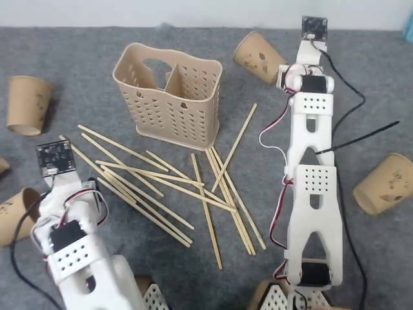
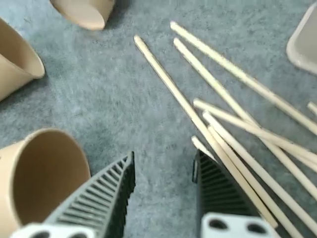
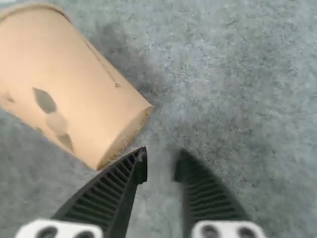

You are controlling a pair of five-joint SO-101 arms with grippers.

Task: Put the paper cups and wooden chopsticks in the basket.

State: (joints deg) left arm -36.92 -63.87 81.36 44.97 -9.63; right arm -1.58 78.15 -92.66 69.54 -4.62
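A tan perforated basket with two compartments stands upright at the back middle. Several wooden chopsticks lie scattered on the grey mat in front of it. My left gripper is open just above the mat, with a paper cup lying on its side beside one finger and chopstick ends by the other. My right gripper is open with a narrow gap, right beside the base of a paper cup lying on its side, which is the back cup.
More paper cups lie on their sides at the left, lower left and right. A black cable crosses beside the right arm. The basket's corner is visible from the left wrist.
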